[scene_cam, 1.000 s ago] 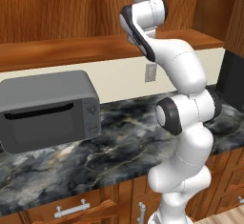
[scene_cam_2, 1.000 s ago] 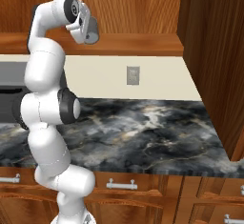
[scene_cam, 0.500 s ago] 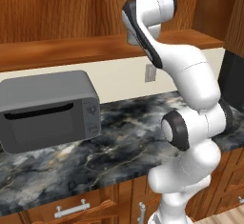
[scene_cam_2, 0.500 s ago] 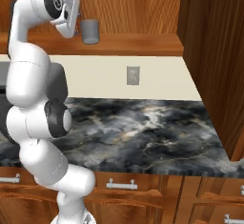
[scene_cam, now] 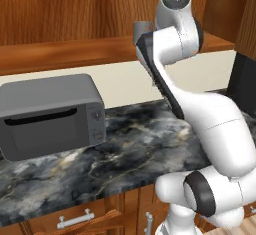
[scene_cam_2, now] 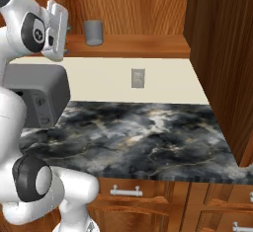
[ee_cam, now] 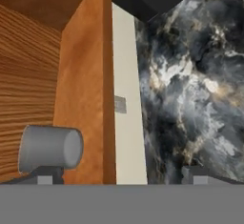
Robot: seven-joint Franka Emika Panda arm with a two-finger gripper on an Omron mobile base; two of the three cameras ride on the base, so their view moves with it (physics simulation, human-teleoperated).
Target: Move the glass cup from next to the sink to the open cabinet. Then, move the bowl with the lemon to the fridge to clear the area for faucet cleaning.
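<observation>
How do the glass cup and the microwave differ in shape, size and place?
The glass cup is a small round tumbler; the microwave is a large box with a dark door window. The glass cup stands upright on the wooden cabinet shelf; the microwave sits lower, on the dark marbled counter. Both are grey.

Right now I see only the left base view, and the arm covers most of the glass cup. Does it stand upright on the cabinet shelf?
Observer: Yes. In the right base view the glass cup stands upright on the cabinet shelf, with the hand beside it and apart from it.
Operator: Does the pincer hold it?
Observer: No. In the hand view the pincer is wide open, and the cup is off to the side by one fingertip, not between the two.
</observation>
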